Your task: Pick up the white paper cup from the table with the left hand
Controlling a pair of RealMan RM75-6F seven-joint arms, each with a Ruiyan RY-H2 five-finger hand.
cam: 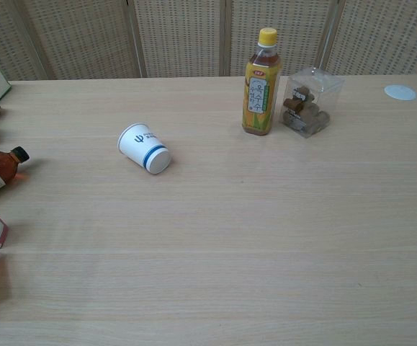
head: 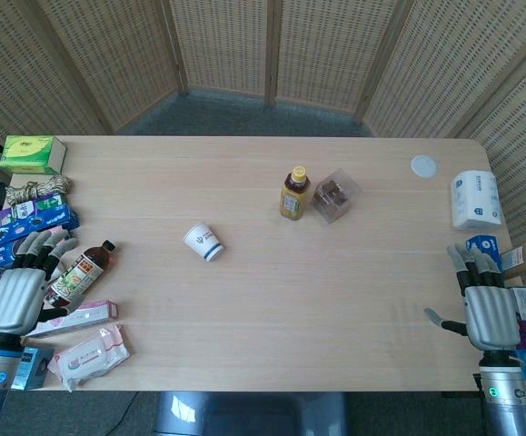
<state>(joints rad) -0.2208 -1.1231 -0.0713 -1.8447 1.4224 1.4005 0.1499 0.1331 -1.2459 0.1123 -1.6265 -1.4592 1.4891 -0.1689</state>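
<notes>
Reach not yet begun: the white paper cup (head: 203, 242) lies on its side near the table's (head: 353, 300) middle.
The left hand (head: 15, 295) is held empty, fingers apart, at 8 o'clock; a reach toward 2 o'clock is judged necessary.

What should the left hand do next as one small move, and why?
Probably it should lift from the table edge and travel toward the white paper cup. The left hand rests open over the dark bottle on the robot's left side of the table, well apart from the cup, which lies on its side on bare wood, untouched.
</notes>
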